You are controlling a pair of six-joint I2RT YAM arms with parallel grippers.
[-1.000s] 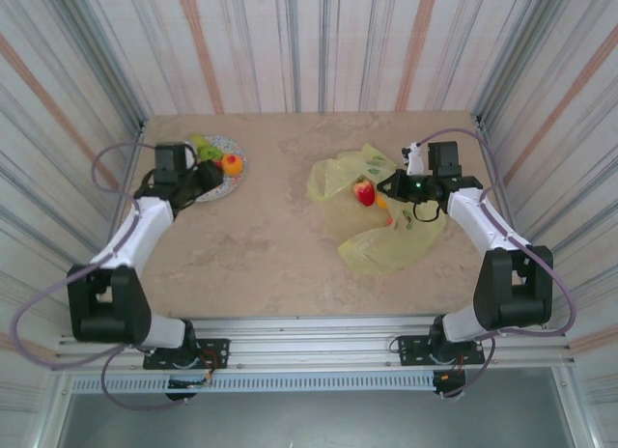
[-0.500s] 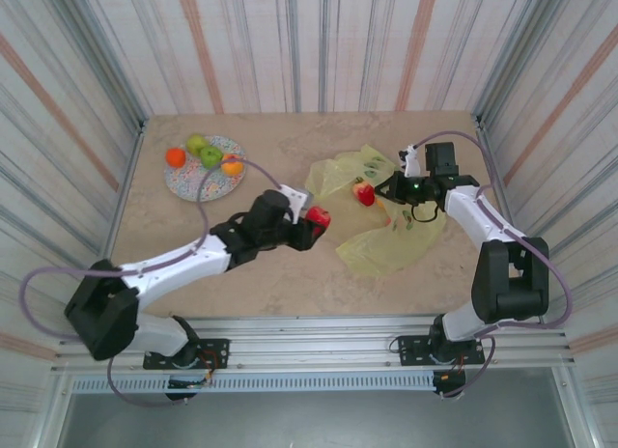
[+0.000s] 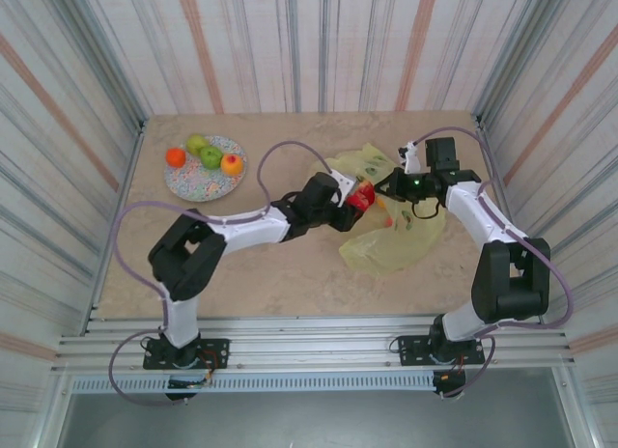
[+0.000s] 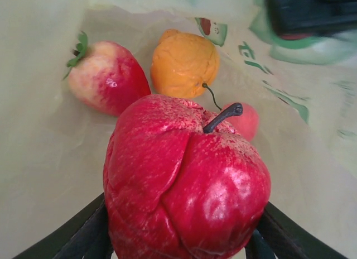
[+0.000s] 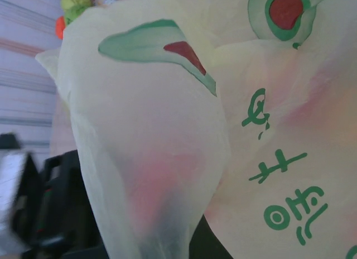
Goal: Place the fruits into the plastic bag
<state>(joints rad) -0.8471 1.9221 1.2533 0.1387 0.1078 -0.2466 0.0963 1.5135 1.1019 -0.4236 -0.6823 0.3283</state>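
My left gripper (image 3: pixel 348 201) (image 4: pixel 181 236) is shut on a glossy red apple (image 3: pixel 363 196) (image 4: pixel 184 181) and holds it just inside the mouth of the plastic bag (image 3: pixel 391 238) (image 4: pixel 39 158). Deeper in the bag lie a red-and-yellow strawberry-like fruit (image 4: pixel 106 77), an orange fruit (image 4: pixel 185 62) and a small red one (image 4: pixel 246 120). My right gripper (image 3: pixel 394 188) is shut on the bag's upper edge; in the right wrist view the film (image 5: pixel 167 158) hides its fingers. Two green fruits (image 3: pixel 204 150), an orange one (image 3: pixel 175 156) and a peach-like one (image 3: pixel 232 163) sit on the plate.
The speckled plate (image 3: pixel 198 182) stands at the table's back left. My left arm (image 3: pixel 241 228) stretches across the middle of the table. Striped walls (image 3: pixel 87 100) close in the back and both sides.
The left arm has swung from the plate across the table, carrying the red apple to the bag's mouth. The right gripper has kept its hold on the bag.
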